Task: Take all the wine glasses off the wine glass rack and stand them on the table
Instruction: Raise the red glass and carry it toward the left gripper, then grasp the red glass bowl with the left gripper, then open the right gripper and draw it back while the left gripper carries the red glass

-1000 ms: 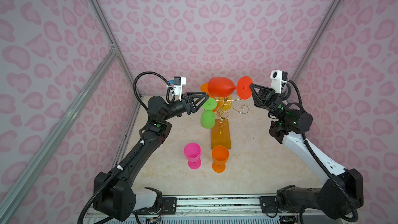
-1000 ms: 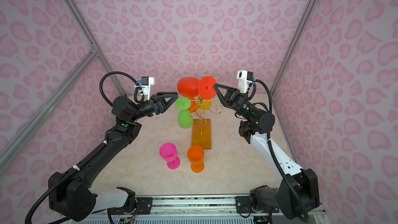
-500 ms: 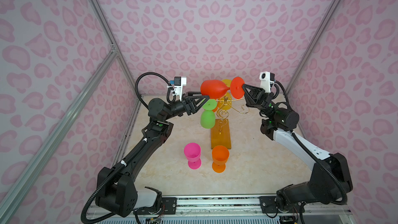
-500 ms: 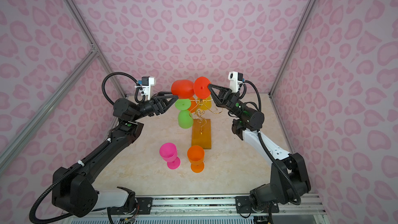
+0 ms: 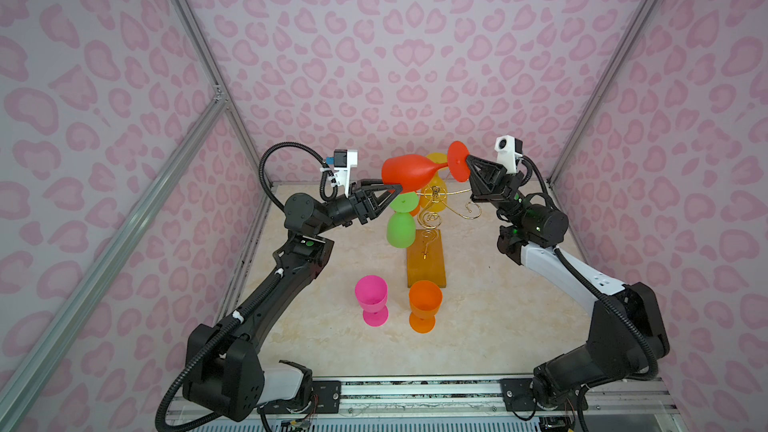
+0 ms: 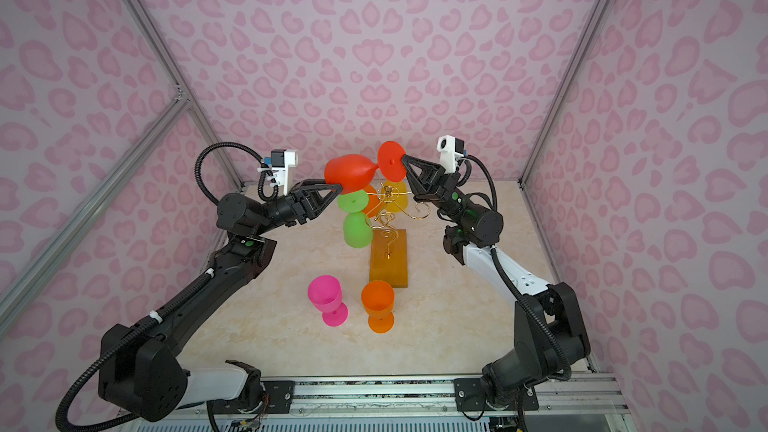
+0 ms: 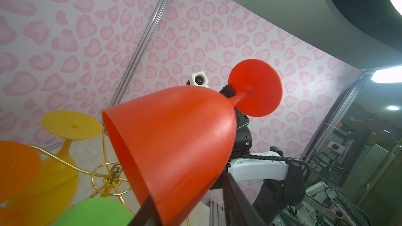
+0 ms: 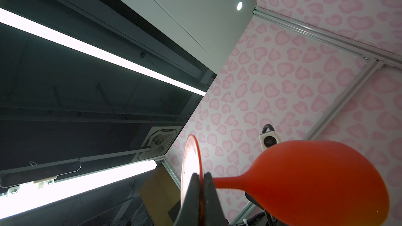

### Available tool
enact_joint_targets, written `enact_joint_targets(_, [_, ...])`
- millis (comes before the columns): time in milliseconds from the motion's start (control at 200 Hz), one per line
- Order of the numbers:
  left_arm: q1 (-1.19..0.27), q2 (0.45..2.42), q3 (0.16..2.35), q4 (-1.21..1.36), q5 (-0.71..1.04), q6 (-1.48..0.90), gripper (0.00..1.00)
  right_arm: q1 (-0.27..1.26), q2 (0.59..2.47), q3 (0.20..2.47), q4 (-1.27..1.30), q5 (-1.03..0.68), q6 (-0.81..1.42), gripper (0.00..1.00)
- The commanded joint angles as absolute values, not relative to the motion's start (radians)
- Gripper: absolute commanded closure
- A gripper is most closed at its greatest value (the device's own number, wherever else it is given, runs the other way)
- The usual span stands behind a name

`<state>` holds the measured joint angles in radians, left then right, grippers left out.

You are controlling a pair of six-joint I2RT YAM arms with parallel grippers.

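A red wine glass lies level in the air above the wine glass rack, a gold wire stand on an amber base. My right gripper is shut on the glass's foot disc. My left gripper sits under the bowl's mouth. Its jaws stand apart with the lower rim of the red bowl between them. One fingertip meets the bowl's outer wall. A green glass and a yellow glass hang on the rack.
A pink glass and an orange glass stand upright on the marble floor in front of the rack's base. Another orange glass hangs on the rack behind the green one. Pink patterned walls with metal posts close in three sides.
My right gripper has carried the red glass leftward, toward my left gripper. The left jaws have narrowed around the bowl's rim.
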<state>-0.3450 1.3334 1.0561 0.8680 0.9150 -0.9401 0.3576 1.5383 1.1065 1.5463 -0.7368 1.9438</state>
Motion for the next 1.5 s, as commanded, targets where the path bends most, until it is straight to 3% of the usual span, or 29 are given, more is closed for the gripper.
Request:
enact_joint_targets(0, [-0.346,1.313,1.052,0.931,0.934,-0.938,0.62,0.353,1.557,1.116,1.56,-0.727,1.969,1.0])
enact_joint_targets(415, [-0.347,1.267,1.043,0.917,0.93,-0.942,0.77,0.353,1.619,1.162,1.56,-0.712,2.032,0.97])
enact_joint_targets(810, [-0.346,1.232,1.038,0.9,0.92,-0.94,0.92,0.344,1.641,1.189,1.559,-0.72,2.031,0.79])
enact_joint_targets(1115, [-0.346,1.141,1.043,0.83,0.912,-0.894,0.96,0.312,1.622,1.198,1.559,-0.735,1.997,0.69])
enact_joint_targets(1305, [-0.344,1.024,1.096,0.477,0.83,-0.702,0.96,0.281,1.58,1.193,1.513,-0.772,1.939,0.68])
enact_joint_targets(1495, [-0.345,0.914,1.195,0.0,0.604,-0.49,0.96,0.257,1.461,1.179,1.212,-0.872,1.665,0.68])
